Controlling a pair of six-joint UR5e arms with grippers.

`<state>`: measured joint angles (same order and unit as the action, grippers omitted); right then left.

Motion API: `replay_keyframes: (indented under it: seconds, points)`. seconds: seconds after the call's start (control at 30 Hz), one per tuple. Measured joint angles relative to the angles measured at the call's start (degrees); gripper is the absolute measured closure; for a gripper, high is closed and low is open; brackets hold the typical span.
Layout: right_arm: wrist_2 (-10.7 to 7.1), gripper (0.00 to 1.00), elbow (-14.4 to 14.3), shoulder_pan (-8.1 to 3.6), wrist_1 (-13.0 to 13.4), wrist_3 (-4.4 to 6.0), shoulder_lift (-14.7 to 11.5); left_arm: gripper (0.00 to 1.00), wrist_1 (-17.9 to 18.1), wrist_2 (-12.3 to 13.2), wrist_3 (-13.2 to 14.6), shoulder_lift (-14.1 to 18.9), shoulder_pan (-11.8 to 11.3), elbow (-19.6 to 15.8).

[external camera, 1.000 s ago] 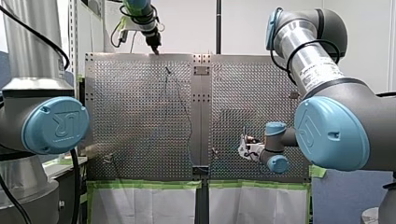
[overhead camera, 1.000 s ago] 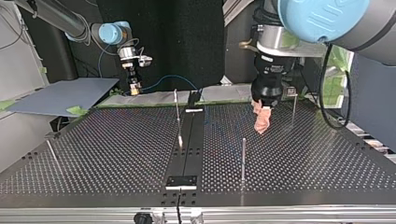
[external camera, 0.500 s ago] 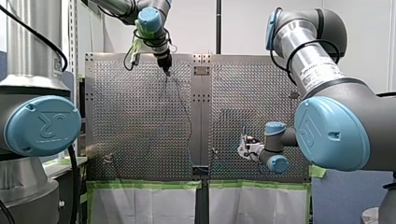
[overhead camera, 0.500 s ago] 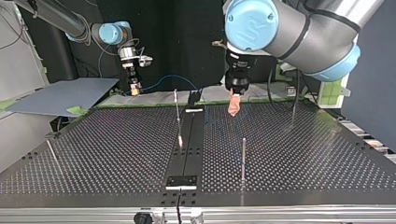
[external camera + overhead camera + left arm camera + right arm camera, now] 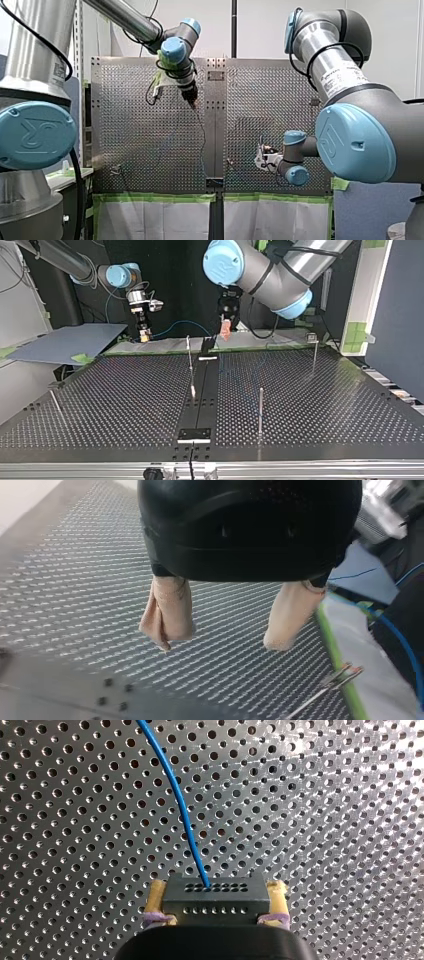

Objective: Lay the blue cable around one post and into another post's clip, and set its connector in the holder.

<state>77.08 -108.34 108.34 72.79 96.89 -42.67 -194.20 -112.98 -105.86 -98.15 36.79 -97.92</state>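
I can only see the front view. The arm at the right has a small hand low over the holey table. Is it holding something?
Observer: Yes. The right wrist view shows the right hand shut on a black connector, with the blue cable running out of its face.
Visitor: And the other hand, up near the middle strip?
Observer: The left wrist view shows the left hand open, its beige pads apart with nothing between them.
Visitor: I can hardly make out any posts. Are there some?
Observer: Yes. The top view shows thin metal ones standing on the table; one post rises at the left edge of the dark middle strip in that view.
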Motion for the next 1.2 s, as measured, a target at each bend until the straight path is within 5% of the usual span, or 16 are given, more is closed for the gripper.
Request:
replay_keyframes:
  seconds: [0.27,0.6,0.83,1.2]
  points:
    - [-0.29,1.00,-0.01,0.13,-0.81,-0.63,-1.22,0.00,3.95,-3.32,-2.35,-3.95,3.94,-3.94]
    - [-0.31,1.00,-0.08,1.12,-5.63,-1.64,-6.04,0.00,9.39,-4.80,-3.45,-9.39,8.72,-9.38]
    - [-0.32,1.00,-0.09,2.28,-7.47,-2.78,-7.02,0.00,13.19,-5.39,-4.01,-13.20,7.93,-13.19]
    - [-0.23,1.00,-0.36,3.74,-8.35,-3.01,-7.04,0.00,18.59,-4.80,-5.54,-18.60,5.39,-18.59]
